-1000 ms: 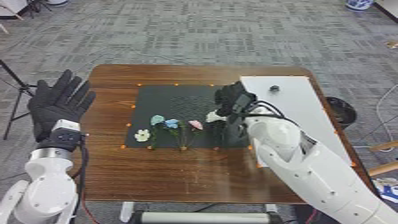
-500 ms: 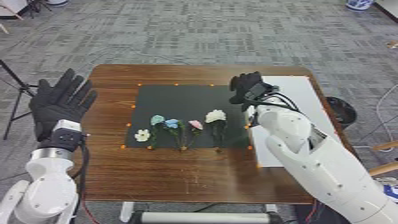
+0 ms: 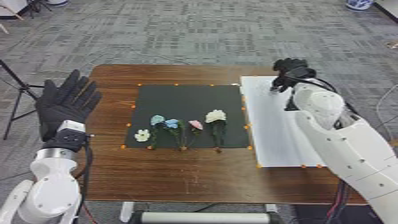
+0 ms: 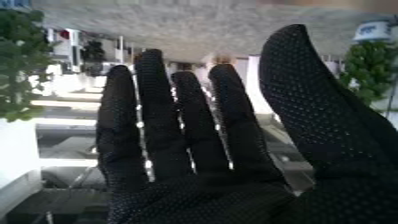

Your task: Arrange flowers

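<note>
Black right hand (image 3: pixel 294 70) and left hand (image 3: pixel 64 104), fingers straight — head view: flowers (image 3: pixel 216 116); wrist view: foliage (image 4: pixel 19 62).

You have five flowers (image 3: pixel 215 116) on the black mat (image 3: pixel 182 100); your right robot hand (image 3: pixel 292 71) is at white sheet's (image 3: pixel 280 135) far end.

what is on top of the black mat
On the black mat lie a small white flower, a pale teal flower, a blue flower, a pink flower and a big white flower. Whatever is right beneath them is covered.
</note>
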Tool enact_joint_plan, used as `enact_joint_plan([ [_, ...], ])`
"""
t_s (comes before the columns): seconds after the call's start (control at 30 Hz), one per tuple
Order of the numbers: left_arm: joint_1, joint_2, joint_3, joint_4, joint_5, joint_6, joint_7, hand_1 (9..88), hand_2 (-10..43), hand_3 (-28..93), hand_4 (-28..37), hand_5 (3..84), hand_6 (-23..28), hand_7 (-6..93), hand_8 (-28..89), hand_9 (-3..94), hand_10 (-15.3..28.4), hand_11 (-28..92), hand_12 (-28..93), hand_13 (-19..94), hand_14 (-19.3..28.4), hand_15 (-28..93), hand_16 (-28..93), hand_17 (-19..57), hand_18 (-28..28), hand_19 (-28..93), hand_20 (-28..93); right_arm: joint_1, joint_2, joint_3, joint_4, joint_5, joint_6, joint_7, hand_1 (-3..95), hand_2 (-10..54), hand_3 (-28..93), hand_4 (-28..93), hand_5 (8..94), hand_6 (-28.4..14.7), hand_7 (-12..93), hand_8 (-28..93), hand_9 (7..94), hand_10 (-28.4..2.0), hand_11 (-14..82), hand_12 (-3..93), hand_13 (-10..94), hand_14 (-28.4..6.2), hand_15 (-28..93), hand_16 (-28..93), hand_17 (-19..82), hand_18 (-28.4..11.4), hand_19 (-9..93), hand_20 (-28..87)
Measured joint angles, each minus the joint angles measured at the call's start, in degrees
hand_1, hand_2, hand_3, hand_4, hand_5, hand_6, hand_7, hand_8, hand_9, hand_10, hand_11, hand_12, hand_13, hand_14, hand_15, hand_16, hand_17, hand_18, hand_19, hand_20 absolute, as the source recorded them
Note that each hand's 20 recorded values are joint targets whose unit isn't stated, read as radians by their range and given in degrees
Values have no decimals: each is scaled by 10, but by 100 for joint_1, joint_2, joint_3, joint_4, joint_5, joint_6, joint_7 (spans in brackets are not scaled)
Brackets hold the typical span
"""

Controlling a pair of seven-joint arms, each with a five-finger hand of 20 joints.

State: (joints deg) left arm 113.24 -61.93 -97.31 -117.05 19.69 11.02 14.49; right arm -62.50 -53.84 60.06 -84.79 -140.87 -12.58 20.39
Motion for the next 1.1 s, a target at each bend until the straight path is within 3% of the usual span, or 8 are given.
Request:
enact_joint_plan([
  [0.17, -55, 0, 50, 12, 29, -4, -56, 234, 159, 710, -283, 413, 93, 96, -82, 315, 154, 187, 82, 226, 158, 222, -37, -87, 151, 367, 85, 231, -98, -74, 381, -136, -870, -13, 446, -95, 813, -282, 425, -22, 143, -120, 421, -101, 83, 130, 407, -118, 340, 165, 221, -195, 674, 307],
  [0.43, -157, 0, 173, 49, 63, -22, -57, 234, 156, 708, -283, 414, 93, 96, -82, 315, 154, 186, 82, 226, 158, 221, -37, -87, 151, 367, 85, 396, -331, -150, 799, -266, -887, -167, 461, -95, 789, -283, 421, -8, 164, -127, 422, -84, 109, 118, 416, -105, 356, 172, 219, -190, 684, 306],
  [0.77, -222, 19, 210, 95, 73, -54, -61, 234, 155, 707, -283, 414, 93, 97, -82, 315, 154, 186, 82, 225, 158, 221, -37, -88, 151, 368, 85, 386, -458, -171, 925, -351, -893, -355, 498, -95, 769, -283, 544, 11, 203, -147, 550, -84, 153, 137, 507, -80, 411, 192, 245, -182, 705, 320],
  [0.87, -225, 22, 214, 96, 76, -66, -66, 234, 155, 706, -283, 414, 94, 96, -83, 315, 154, 187, 83, 226, 158, 220, -37, -88, 151, 368, 85, 363, -451, -207, 925, -354, -848, -282, 527, -95, 729, -283, 585, 18, 247, -164, 601, -84, 216, 174, 533, -65, 441, 288, 253, -181, 708, 339],
  [0.93, -229, 24, 221, 98, 77, -71, -68, 234, 156, 706, -283, 414, 94, 96, -82, 316, 154, 187, 83, 226, 158, 220, -37, -88, 151, 369, 85, 342, -438, -237, 925, -354, -781, -225, 552, -95, 696, -283, 606, 19, 282, -112, 658, -73, 181, 265, 554, -52, 431, 347, 260, -182, 708, 352],
  [0.97, -231, 24, 223, 99, 77, -74, -69, 234, 155, 706, -283, 415, 94, 96, -82, 316, 154, 187, 83, 226, 158, 220, -37, -88, 151, 369, 85, 331, -429, -254, 925, -354, -728, -192, 583, -95, 659, -283, 622, 19, 340, -74, 721, -63, 130, 366, 580, -41, 421, 394, 268, -183, 711, 364],
  [1.1, -233, 24, 223, 99, 77, -80, -67, 234, 156, 707, -283, 415, 94, 96, -82, 317, 155, 187, 82, 227, 158, 222, -36, -88, 151, 370, 85, 268, -373, -324, 916, -356, -405, -86, 608, -95, 672, -283, 648, 25, 438, -42, 767, -57, 158, 445, 619, -39, 435, 436, 281, -186, 719, 380],
])
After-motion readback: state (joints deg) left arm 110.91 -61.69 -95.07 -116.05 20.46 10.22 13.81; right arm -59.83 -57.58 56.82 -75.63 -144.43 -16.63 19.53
